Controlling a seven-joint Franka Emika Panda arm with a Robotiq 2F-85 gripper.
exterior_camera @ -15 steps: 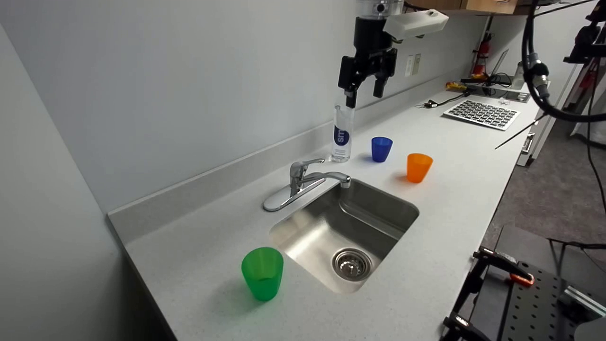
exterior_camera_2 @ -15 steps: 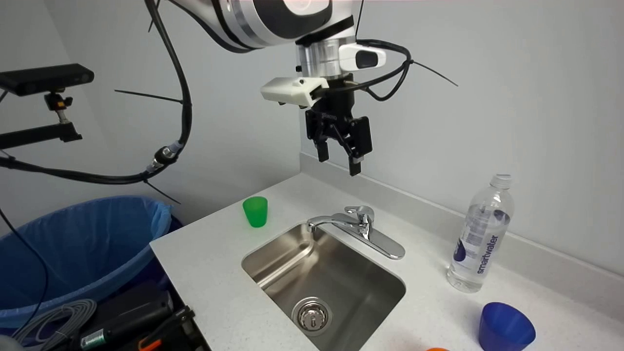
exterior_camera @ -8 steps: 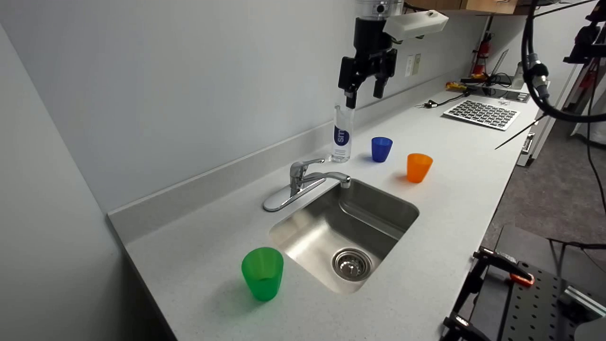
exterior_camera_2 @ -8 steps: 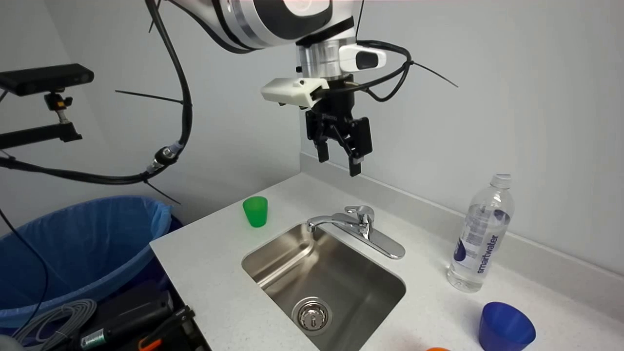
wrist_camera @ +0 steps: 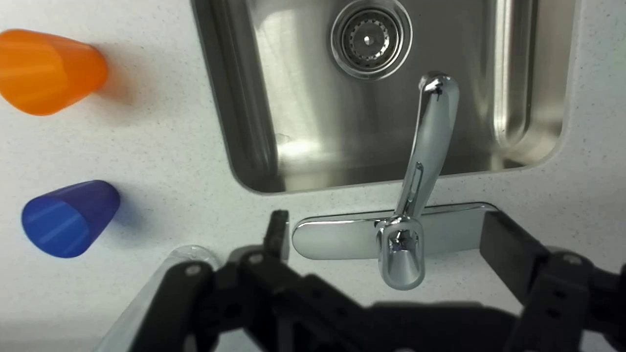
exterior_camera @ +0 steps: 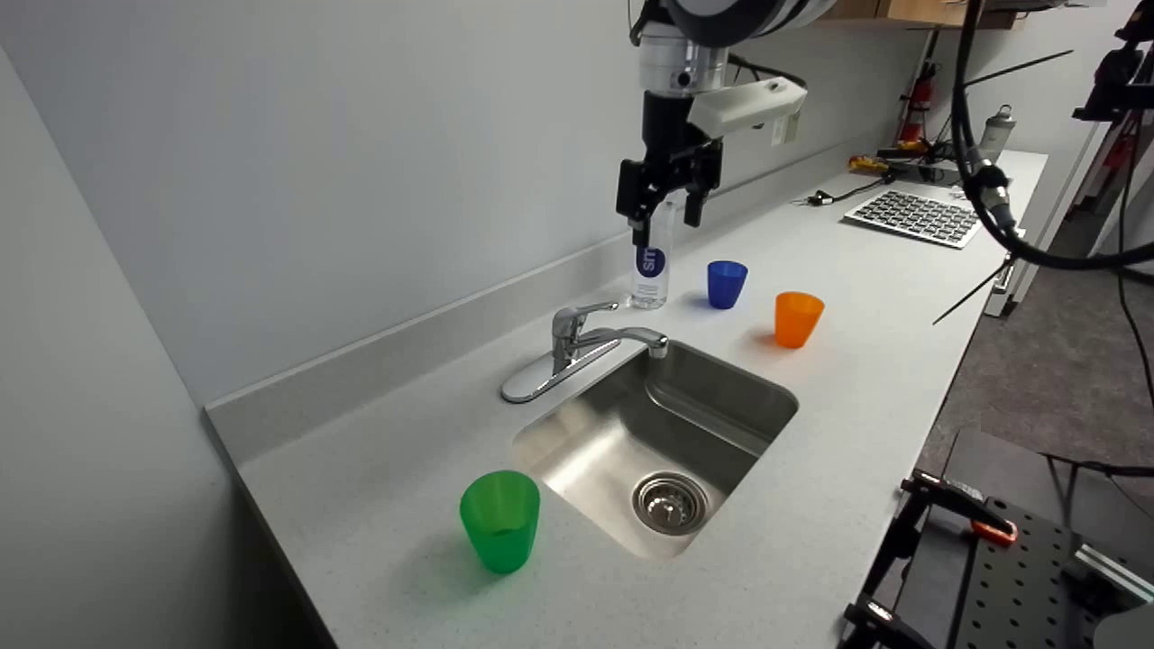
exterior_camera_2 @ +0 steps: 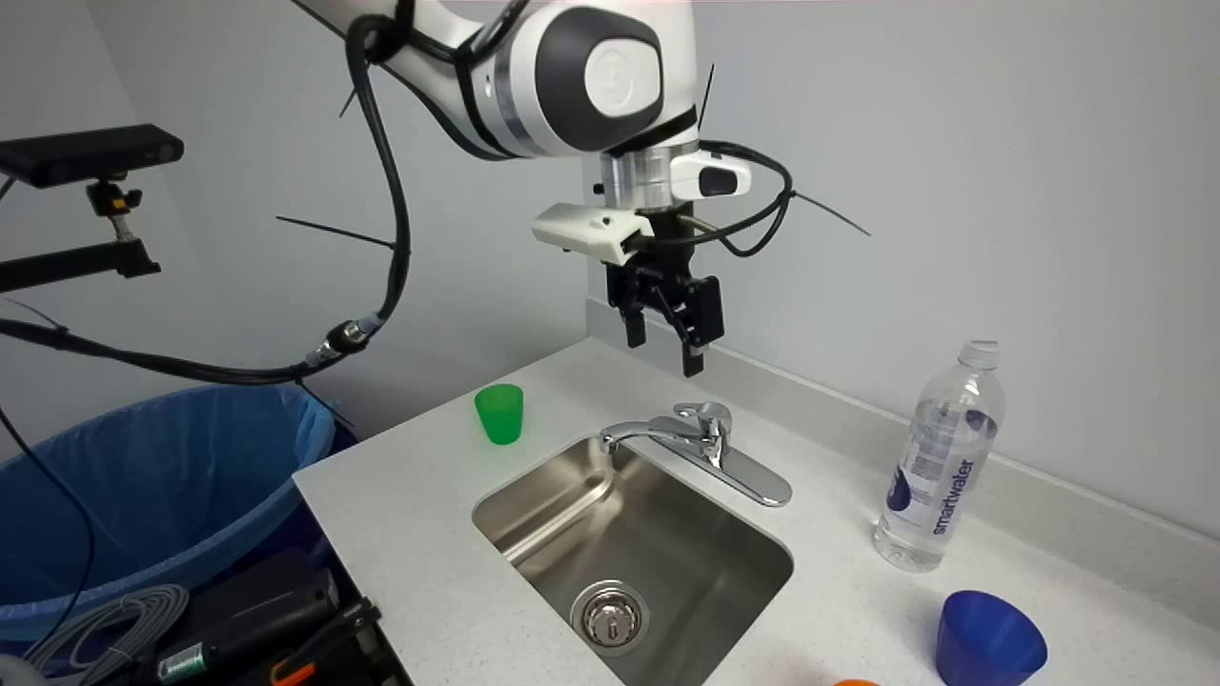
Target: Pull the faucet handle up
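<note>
The faucet handle, a short chrome lever, tops the shiny faucet in both exterior views (exterior_camera: 595, 309) (exterior_camera_2: 701, 411). It also shows in the wrist view (wrist_camera: 403, 269), end-on above the base plate. The curved spout (exterior_camera: 636, 335) reaches over the sink. My gripper (exterior_camera: 667, 223) (exterior_camera_2: 664, 347) is open and empty, above the handle and not touching it. In the wrist view the gripper's fingers (wrist_camera: 386, 232) are wide apart, with the handle appearing between them farther below.
The metal sink (exterior_camera: 775, 392) lies in front of the faucet. A clear bottle with a blue label (exterior_camera_2: 939, 476) stands by the wall. A blue cup (exterior_camera: 726, 285), an orange cup (exterior_camera: 797, 320) and a green cup (exterior_camera: 501, 523) stand on the counter. The wall rises behind the faucet.
In the last half second my gripper has moved down toward the faucet, shifting left in an exterior view. It stays open. The faucet handle and the cups have not moved.
</note>
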